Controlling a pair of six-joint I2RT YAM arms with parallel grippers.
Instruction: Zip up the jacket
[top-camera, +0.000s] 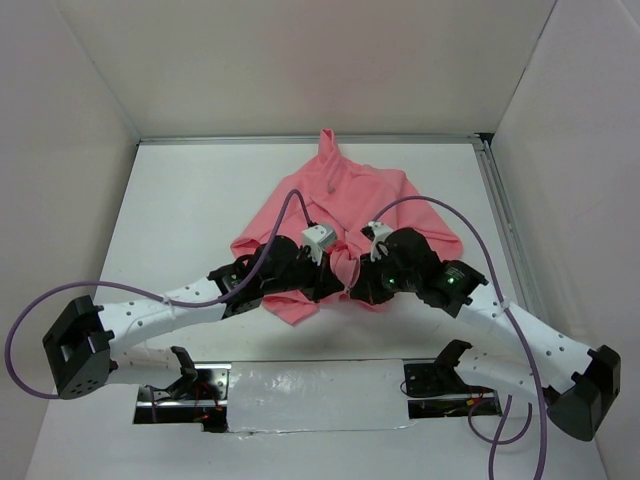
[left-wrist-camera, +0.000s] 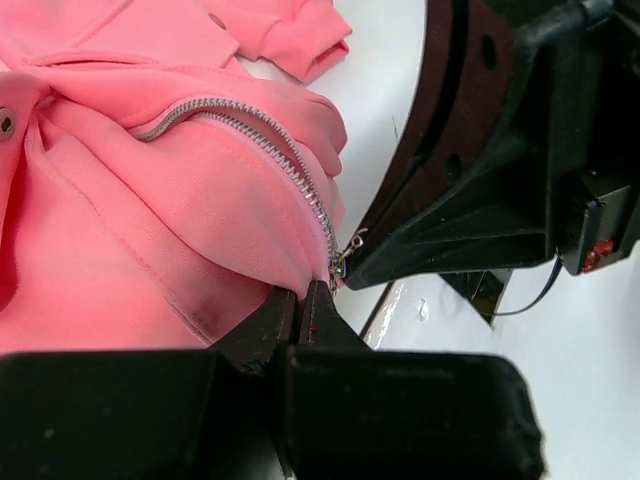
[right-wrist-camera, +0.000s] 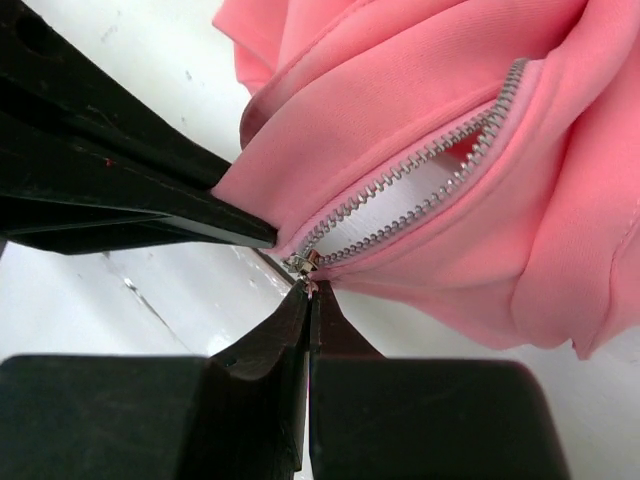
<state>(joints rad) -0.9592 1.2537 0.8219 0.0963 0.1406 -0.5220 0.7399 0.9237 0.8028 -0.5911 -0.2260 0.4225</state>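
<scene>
Top view: jacket (top-camera: 345, 200) is lying in a crumpled heap at the middle of the white table (top-camera: 190, 200), hood end pointing to 12 o'clock, hem bunching up at 6 o'clock. Both arms are converging on that hem, the left reaching in from 8 o'clock and the right from 4 o'clock. Purple cables (top-camera: 285, 215) are arching over the fabric.

Left gripper (left-wrist-camera: 305, 298) is pressing its fingers together on a fold of pink fabric just beside the bottom end of the zipper (left-wrist-camera: 285, 150). In its wrist view the teeth are running up toward 11 o'clock from the fingertips. A sleeve cuff (left-wrist-camera: 305, 40) is lying at 12 o'clock.

Right gripper (right-wrist-camera: 308, 292) is closing tight, tips pinching at the small metal slider (right-wrist-camera: 300, 263) at the zipper's lowest point. In this wrist view the two rows of teeth are spreading apart toward 2 o'clock, white showing through the gap. The left gripper's finger is touching the fabric at 9 o'clock of the slider.

Grippers are working almost tip to tip.
</scene>
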